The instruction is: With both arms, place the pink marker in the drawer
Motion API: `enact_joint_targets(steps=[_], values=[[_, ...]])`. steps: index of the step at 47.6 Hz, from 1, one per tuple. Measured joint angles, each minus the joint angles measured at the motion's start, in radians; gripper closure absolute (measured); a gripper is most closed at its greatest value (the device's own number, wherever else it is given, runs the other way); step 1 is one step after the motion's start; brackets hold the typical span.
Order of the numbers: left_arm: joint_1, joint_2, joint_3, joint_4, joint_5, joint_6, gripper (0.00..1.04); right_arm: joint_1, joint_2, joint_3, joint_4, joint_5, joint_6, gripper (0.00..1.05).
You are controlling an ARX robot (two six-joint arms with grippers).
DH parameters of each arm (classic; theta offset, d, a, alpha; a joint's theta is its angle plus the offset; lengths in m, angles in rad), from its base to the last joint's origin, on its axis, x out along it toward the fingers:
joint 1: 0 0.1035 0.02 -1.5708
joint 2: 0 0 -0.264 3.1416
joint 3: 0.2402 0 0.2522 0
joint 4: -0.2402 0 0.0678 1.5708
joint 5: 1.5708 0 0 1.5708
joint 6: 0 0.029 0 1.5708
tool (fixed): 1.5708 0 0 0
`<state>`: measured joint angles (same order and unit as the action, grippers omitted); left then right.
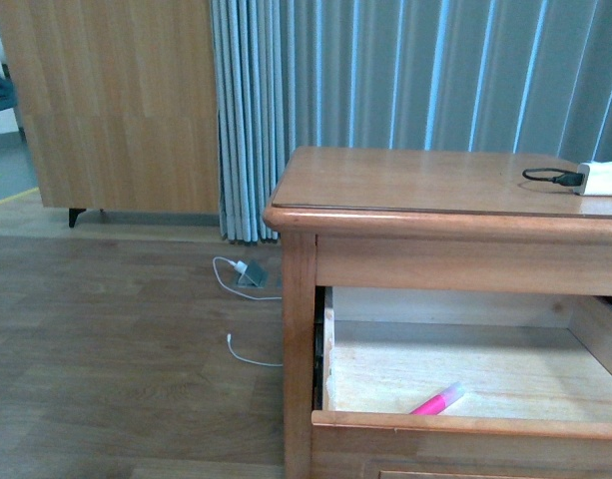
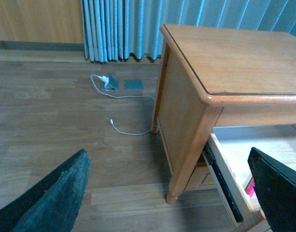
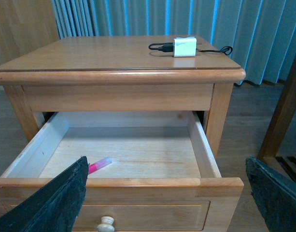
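Drawer (image 1: 465, 423) open, standing well out of the wooden table (image 1: 425, 180), round pale knob (image 3: 105, 224) on its front panel. Inside, on the bare wood – pink marker (image 1: 437, 401), lying flat and slanted, close behind the front wall, left of the middle, whitish cap end pointing toward the back. Lower end hidden by the drawer front in front view and by a finger in R wrist view. Touched by neither tool.

Left tool (image 2: 167, 154): spread wide, holds nothing, hangs off the table's left side above the floor (image 1: 106, 329). Marker only a pink sliver beside one finger (image 2: 278, 193) in L wrist view.

Right tool (image 3: 165, 163): also spread wide, empty, hangs in front of the open drawer w/ a dark finger (image 3: 56, 203) at each lower corner of its view.

On the table top, toward the far right – white charger block (image 1: 603, 178) w/ black cable (image 1: 547, 176) plugged in.

On the floor left of the table: loose white cord (image 1: 248, 354) and small grey box (image 1: 254, 276), near the foot of the grey curtain (image 1: 405, 70). Wooden cabinet (image 1: 116, 100) at back left.
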<state>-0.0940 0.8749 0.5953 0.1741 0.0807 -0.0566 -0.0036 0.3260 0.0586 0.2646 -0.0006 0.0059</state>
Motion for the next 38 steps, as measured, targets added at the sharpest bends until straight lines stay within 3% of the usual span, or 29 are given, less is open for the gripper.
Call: enact_joint_targets(steps=[12, 20, 31, 33, 38], values=[[0.158, -0.317, -0.181, -0.156, 0.048, -0.046, 0.06, 0.000, 0.000, 0.000, 0.000, 0.000, 0.000, 0.08], [0.368, -0.467, -0.307, -0.164, 0.115, -0.089, 0.06, 0.000, 0.000, 0.000, 0.000, 0.000, 0.000, 0.08], [0.389, -0.476, -0.317, -0.157, 0.136, -0.100, 0.07, 0.000, 0.000, 0.000, 0.000, 0.000, 0.000, 0.08], [0.390, -0.487, -0.342, -0.096, 0.180, -0.068, 0.14, 0.000, 0.000, 0.000, 0.000, 0.000, 0.000, 0.08], [0.348, -0.536, -0.402, -0.032, 0.162, 0.007, 0.33, 0.000, 0.000, 0.000, 0.000, 0.000, 0.000, 0.08]])
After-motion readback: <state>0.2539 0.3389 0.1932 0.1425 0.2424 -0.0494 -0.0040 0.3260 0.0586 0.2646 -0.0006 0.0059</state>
